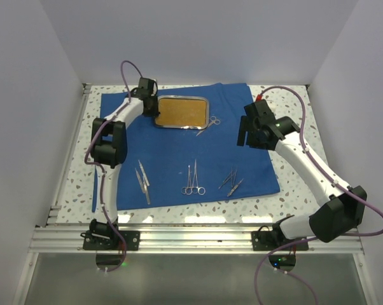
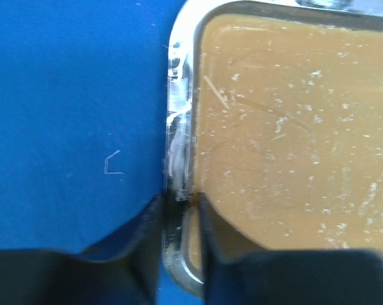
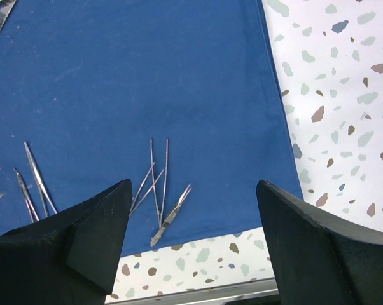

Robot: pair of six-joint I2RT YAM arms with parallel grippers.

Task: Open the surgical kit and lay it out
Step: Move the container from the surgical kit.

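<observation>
The royal-blue cloth (image 1: pixel 179 152) lies spread flat on the table. The steel tray (image 1: pixel 182 112) with an orange-brown inside sits at its far middle. My left gripper (image 1: pixel 151 109) is shut on the tray's left rim (image 2: pixel 177 190), one finger outside and one inside. Scissors (image 1: pixel 208 124) lie just right of the tray. Tweezers (image 1: pixel 142 180), ring-handled clamps (image 1: pixel 192 181) and thin tweezers (image 1: pixel 231 182) lie in a row along the cloth's near part. My right gripper (image 1: pixel 242 136) is open and empty above the cloth's right side, with the thin tweezers (image 3: pixel 158 184) below it.
The speckled table top (image 1: pixel 293 184) shows right of the cloth and along the near edge (image 3: pixel 204 254). White walls close in on three sides. A metal rail (image 1: pixel 191 235) runs along the front, with both arm bases bolted to it.
</observation>
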